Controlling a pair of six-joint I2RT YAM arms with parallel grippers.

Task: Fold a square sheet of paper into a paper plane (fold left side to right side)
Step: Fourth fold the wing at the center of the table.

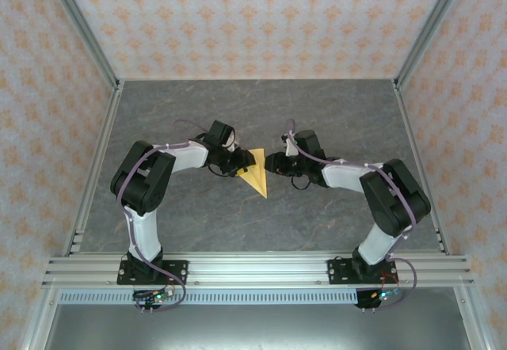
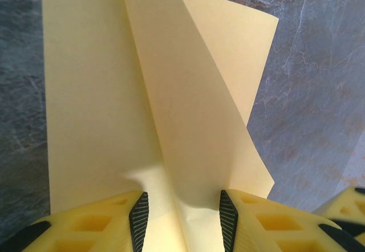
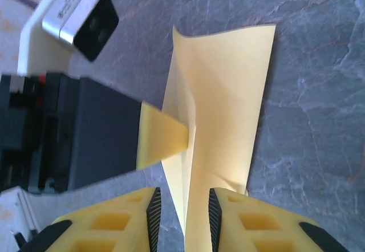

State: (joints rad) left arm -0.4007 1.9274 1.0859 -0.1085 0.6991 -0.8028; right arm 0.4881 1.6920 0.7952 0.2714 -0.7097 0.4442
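The grey marbled tabletop (image 1: 261,112) lay inside an aluminium frame (image 1: 253,267) with patterned orange-and-white walls (image 1: 261,17). The black-and-white left arm (image 1: 146,180) reached in from 7 o'clock and the matching right arm (image 1: 392,192) from 5 o'clock, their wrists meeting near the table's centre.

There lay the thin yellow-orange sheet of paper (image 1: 256,174), creased into a pointed shape with its tip toward 5 o'clock in the top view. Part of it rested flat on the table, and one flap stood up along a crease.

The left gripper (image 1: 235,162), yellow-fingered with black ribbed pads (image 2: 140,218), sat at 9 o'clock of the sheet of paper. In its wrist view its jaws stood apart, with the raised flap running up between them toward 12 o'clock. In the right wrist view one of its yellow fingertips (image 3: 162,141) touched the flap from 9 o'clock. I could not tell whether this gripper actually pinched the paper.

The right gripper (image 1: 273,162), of the same make, sat at 3 o'clock of the sheet. Its jaws were parted, and the standing folded edge rose between its pads (image 3: 153,218) with a gap on each side, so it held nothing.
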